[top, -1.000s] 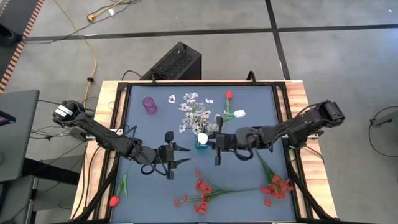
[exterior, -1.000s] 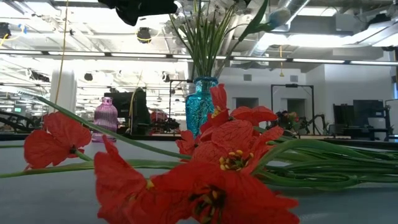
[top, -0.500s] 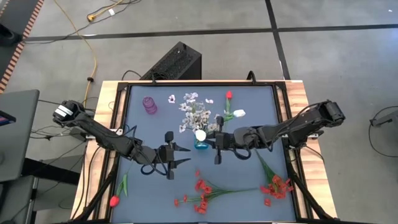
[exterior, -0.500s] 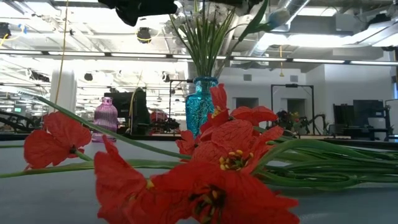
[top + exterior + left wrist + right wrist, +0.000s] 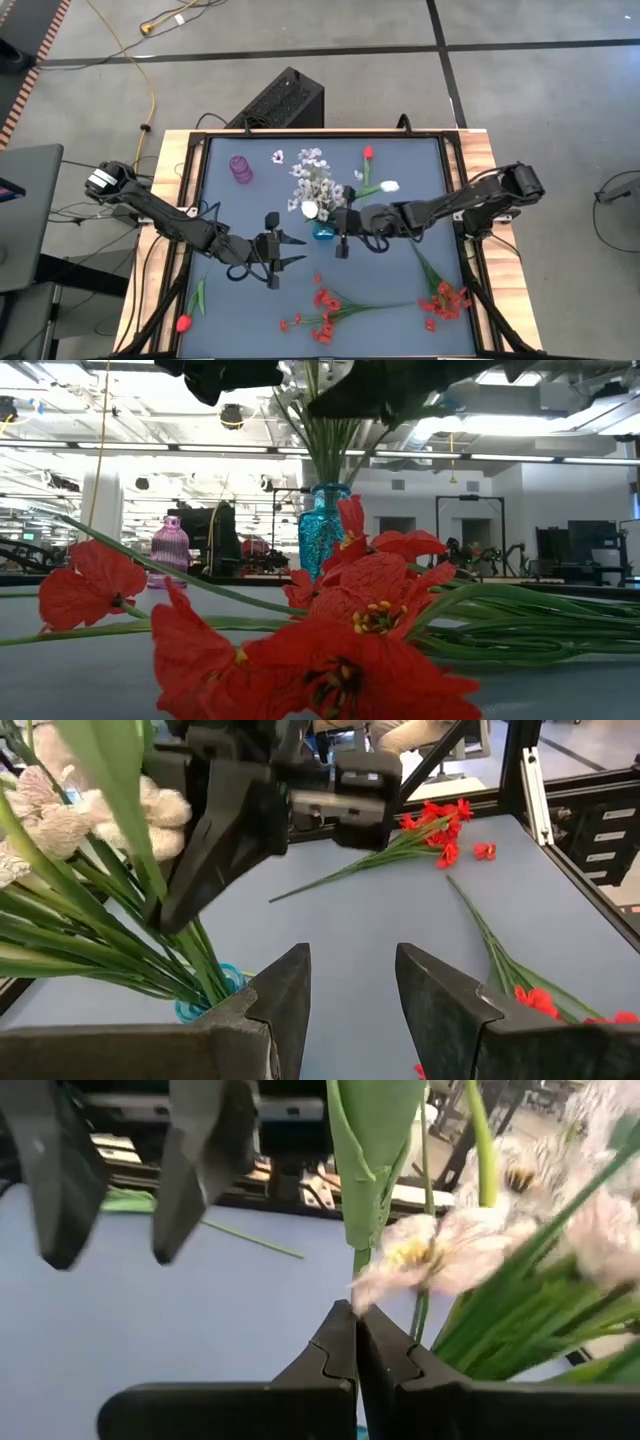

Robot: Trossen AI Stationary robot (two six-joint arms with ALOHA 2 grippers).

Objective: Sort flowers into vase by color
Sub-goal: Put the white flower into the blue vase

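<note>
**White stem pinched over the blue vase**

High view: the right gripper (image 5: 338, 232) sits just beside the blue vase (image 5: 323, 231) of white flowers (image 5: 313, 183); the left gripper (image 5: 283, 255) waits near it.

Right wrist view: fingers pressed on a green stem (image 5: 361, 1260).

Left wrist view — fingers (image 5: 283, 993) spread, holding nothing.

Low view: red flowers (image 5: 340, 630) lie before the vase.

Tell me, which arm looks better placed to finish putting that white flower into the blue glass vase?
The right. Its gripper is shut on the white flower's green stem, directly beside the blue glass vase holding the other white flowers. The left gripper hangs open and empty, off to the vase's side.
</note>
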